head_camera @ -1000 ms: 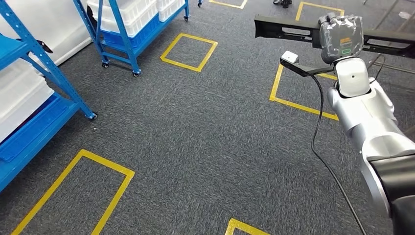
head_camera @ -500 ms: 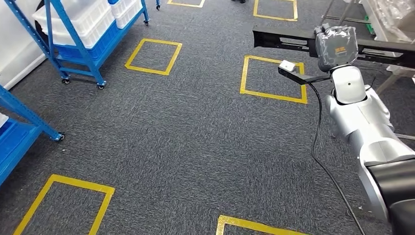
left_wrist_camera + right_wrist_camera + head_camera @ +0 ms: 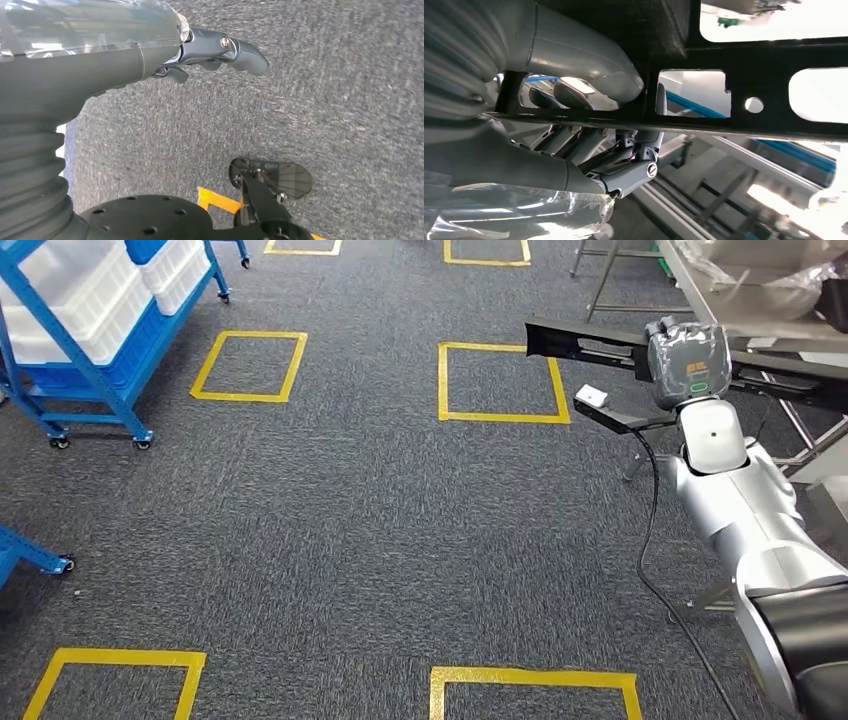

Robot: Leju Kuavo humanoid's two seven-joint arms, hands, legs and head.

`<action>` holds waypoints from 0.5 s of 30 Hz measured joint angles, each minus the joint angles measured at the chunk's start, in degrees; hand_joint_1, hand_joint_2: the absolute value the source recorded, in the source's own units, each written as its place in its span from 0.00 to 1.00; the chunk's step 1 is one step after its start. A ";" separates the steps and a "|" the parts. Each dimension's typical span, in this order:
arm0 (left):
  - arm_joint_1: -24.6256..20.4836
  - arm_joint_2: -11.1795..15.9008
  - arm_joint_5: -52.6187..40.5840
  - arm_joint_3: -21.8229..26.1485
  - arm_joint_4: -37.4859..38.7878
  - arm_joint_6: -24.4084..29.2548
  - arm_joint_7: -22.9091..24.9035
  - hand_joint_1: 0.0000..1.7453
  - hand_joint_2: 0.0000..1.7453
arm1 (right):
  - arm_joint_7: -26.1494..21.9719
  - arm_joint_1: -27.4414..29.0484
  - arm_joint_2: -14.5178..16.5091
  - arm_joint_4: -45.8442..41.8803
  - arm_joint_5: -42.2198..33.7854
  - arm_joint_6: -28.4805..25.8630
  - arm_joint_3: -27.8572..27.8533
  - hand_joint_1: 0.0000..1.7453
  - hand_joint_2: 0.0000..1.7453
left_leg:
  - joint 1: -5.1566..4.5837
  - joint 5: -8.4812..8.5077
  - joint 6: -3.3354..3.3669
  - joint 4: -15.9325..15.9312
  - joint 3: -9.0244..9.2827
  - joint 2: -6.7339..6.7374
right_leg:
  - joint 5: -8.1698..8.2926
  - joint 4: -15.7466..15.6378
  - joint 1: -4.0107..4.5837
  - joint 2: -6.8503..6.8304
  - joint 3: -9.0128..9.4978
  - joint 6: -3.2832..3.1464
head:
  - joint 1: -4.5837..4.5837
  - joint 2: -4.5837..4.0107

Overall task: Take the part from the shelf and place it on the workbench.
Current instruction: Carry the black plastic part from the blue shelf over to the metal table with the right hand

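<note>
The right robot hand (image 3: pixel 688 358) holds the part (image 3: pixel 590 340), a long black metal bar with holes cut in it. The bar lies flat and sticks out to both sides of the robot hand. The hold is near the middle, which I think keeps the bar from tipping. In the right wrist view the thumb (image 3: pixel 589 65) lies over one side of the part (image 3: pixel 744 65) and the dark fingers (image 3: pixel 624 165) curl under the other side, so it is clamped tight.

The arm (image 3: pixel 750 510) is lifted, so the part hangs high above the floor (image 3: pixel 350 510). That way it cannot bump the carpet or the yellow squares (image 3: pixel 500 382) taped on it.

The left robot hand (image 3: pixel 210 50) hangs down over the grey floor. It holds nothing. Its fingers look bent in a little, but I cannot tell if they are apart or together.

The blue shelf (image 3: pixel 90 340) with white bins (image 3: pixel 60 290) stands well apart, on the far left. The counter (image 3: pixel 700 285) is a metal table at the top right, just past the end of the part. A clear plastic bag (image 3: pixel 770 270) lies on it.

So the part is off the shelf and not yet on the counter. I think it is about halfway. Next the bar needs to go over the counter edge without hitting the legs.
</note>
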 joint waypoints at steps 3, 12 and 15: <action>-0.17 -0.02 0.00 -0.26 0.00 -0.05 0.02 0.00 1.00 | -0.05 0.39 -0.28 -0.27 -0.22 -0.01 -0.61 1.00 1.00 | 0.16 -0.84 -0.95 0.44 0.18 0.37 | 0.30 -0.35 -0.14 2.01 0.11 -0.87 | 0.00 0.00; 0.04 0.04 0.00 -0.71 0.00 0.08 0.87 0.00 1.00 | -0.43 5.00 -0.05 -1.50 -0.54 -0.01 -4.13 1.00 1.00 | 0.76 -1.93 -1.11 8.68 -4.52 -7.35 | 0.40 -0.11 -0.26 8.21 0.22 -1.83 | -0.03 -0.01; 0.03 0.16 0.01 -0.77 0.00 0.24 1.04 0.00 1.00 | -0.46 5.15 0.31 -1.53 0.00 -0.01 -4.81 1.00 1.00 | 1.09 0.33 -0.70 1.39 -1.38 -10.76 | 0.49 0.33 -0.57 10.44 -0.53 -0.99 | -0.04 0.00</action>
